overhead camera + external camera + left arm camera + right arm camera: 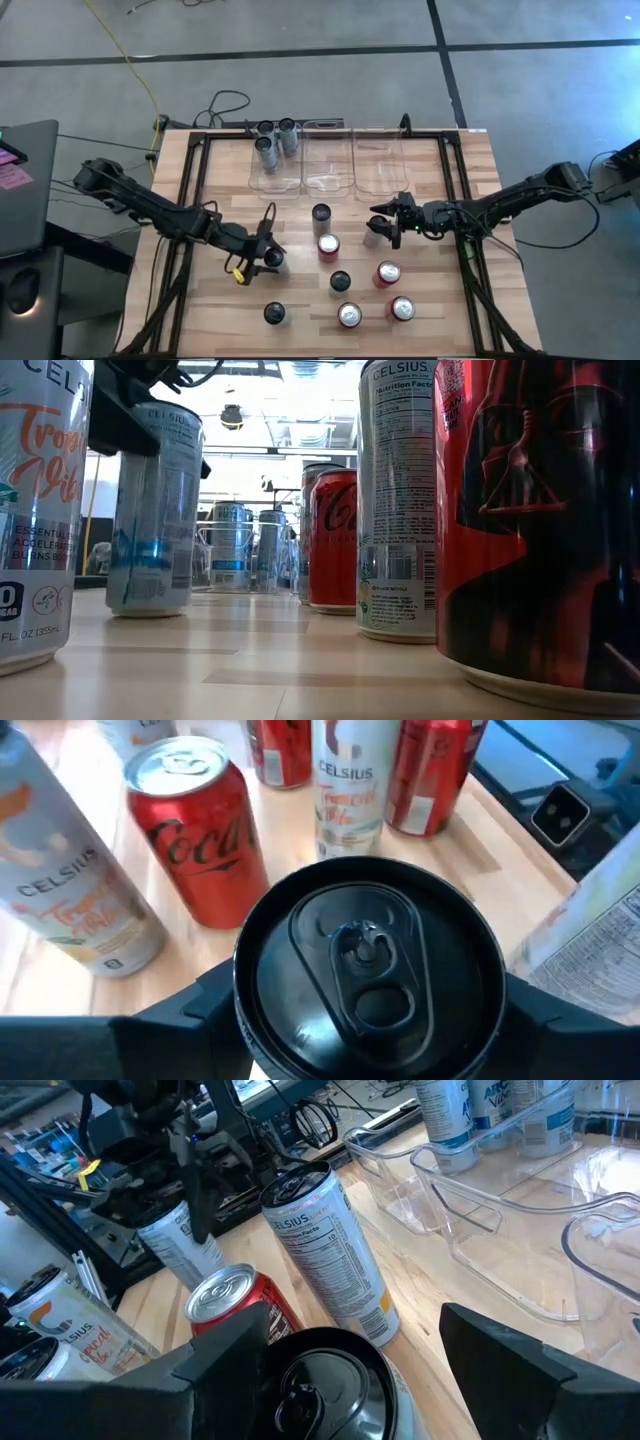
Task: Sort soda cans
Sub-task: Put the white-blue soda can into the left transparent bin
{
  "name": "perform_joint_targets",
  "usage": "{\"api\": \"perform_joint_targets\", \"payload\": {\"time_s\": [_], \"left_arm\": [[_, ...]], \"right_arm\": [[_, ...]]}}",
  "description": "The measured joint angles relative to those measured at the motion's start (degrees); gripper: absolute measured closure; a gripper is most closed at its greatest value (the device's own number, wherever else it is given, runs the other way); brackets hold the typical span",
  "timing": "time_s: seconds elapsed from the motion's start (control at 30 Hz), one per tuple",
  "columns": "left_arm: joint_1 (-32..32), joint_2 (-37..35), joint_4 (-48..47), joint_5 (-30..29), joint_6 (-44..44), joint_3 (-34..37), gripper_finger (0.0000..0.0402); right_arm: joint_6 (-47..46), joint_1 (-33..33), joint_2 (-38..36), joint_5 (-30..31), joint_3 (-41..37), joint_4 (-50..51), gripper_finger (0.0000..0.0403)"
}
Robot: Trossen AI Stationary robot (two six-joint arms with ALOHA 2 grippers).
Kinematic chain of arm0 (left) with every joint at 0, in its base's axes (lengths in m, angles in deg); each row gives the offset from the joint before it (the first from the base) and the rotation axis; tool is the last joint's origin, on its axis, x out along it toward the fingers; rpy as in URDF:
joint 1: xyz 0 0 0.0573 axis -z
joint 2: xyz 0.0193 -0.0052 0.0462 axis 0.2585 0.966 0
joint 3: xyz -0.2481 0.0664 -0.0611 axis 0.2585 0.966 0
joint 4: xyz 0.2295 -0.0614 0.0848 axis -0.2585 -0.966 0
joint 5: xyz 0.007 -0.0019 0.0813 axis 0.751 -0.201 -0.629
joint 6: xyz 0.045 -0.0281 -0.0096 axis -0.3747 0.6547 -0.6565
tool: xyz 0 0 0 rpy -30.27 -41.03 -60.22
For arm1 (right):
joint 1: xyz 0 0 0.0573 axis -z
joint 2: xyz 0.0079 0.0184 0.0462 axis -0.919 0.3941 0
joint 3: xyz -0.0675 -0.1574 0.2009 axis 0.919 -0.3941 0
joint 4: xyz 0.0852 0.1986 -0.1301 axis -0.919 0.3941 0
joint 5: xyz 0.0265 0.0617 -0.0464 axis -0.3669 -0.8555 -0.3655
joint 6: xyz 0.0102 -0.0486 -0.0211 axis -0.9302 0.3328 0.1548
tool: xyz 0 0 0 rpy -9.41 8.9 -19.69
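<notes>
The left gripper [272, 258], jaws partly open, straddles an upright silver-grey, dark-topped soda can [368, 958] standing left of the red aluminium cola can [328, 245], its long axis vertical between the fingers, clamped.

My two arms are dark, slim and jointed; left gripper [268, 257] carries a yellow tag, black cables trailing.

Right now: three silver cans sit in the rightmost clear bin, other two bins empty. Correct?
Not quite. The three silver cans sit in the leftmost clear bin, not the rightmost, as the high view shows. The other two bins are indeed empty.
</notes>
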Motion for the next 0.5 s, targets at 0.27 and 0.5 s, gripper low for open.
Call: {"api": "perform_joint_targets", "payload": {"time_s": [0.27, 0.5], "left_arm": [[-0.02, -9.49, -4.79, -8.94, 1.92, -0.20, 0.0154], [-2.10, -13.63, -11.54, -18.98, -0.09, -6.88, 0.0154]], "right_arm": [[0.02, 0.00, 0.00, 0.01, 0.00, 0.01, 0.0090], [0.37, 0.00, 0.00, 0.01, 0.00, -0.25, 0.0090]]}}
